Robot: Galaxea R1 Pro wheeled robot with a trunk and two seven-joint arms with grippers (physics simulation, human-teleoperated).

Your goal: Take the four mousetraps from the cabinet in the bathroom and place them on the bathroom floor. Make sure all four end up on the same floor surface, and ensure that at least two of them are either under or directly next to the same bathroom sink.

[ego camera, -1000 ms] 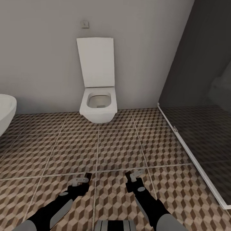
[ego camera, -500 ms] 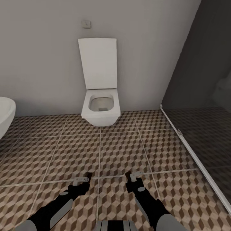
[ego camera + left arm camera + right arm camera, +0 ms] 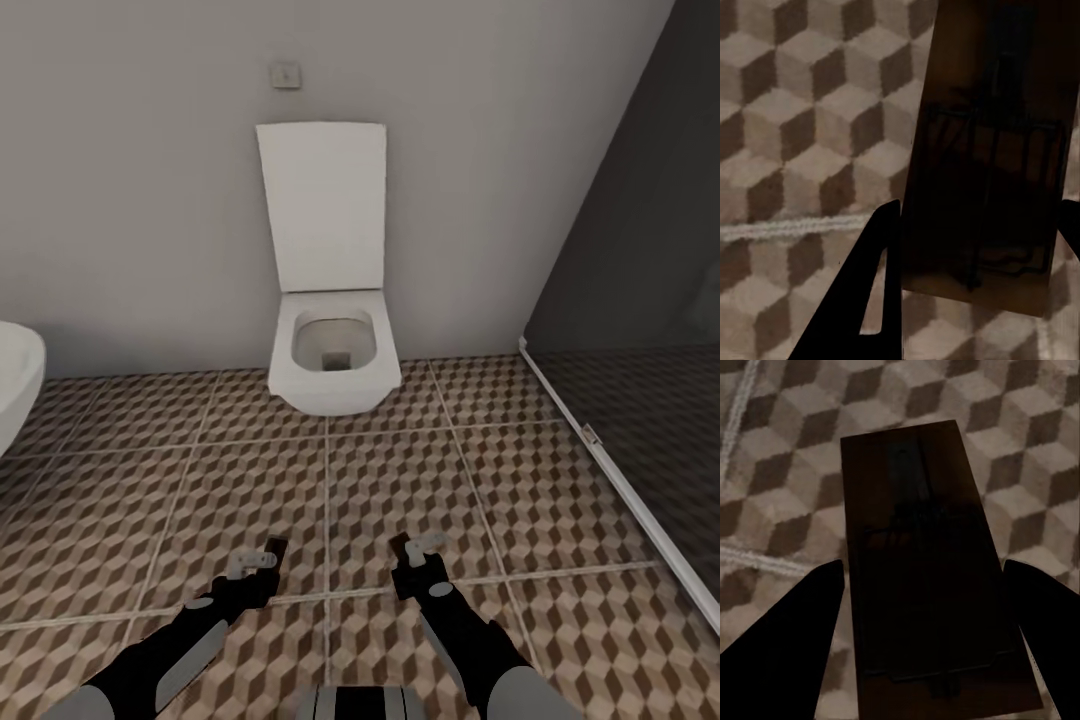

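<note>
Cube-patterned bathroom floor [image 3: 250, 480] runs to a far-wall toilet [image 3: 330, 360]. Left fingers [image 3: 870, 300] pinch one mousetrap [image 3: 982, 187] by its long edges; right fingers [image 3: 802, 637] clasp another mousetrap [image 3: 930, 570]. Both look light, stiff, thin boards; avoid the wire.

Head view: even, diffuse light with no evident source; the pale wall [image 3: 150, 200] and white toilet [image 3: 333, 350] render bright, while the dark glass panel [image 3: 640, 300] is dim with faint reflections. Shadows are soft and weak. Slight softness and straight lines leaning toward the edges suggest wide-angle distortion. Wrist views: each mousetrap [image 3: 986, 157] [image 3: 930, 562] appears deeply shaded, its wire parts barely legible; the tiled floor [image 3: 802, 135] looks mildly blurred.
</note>
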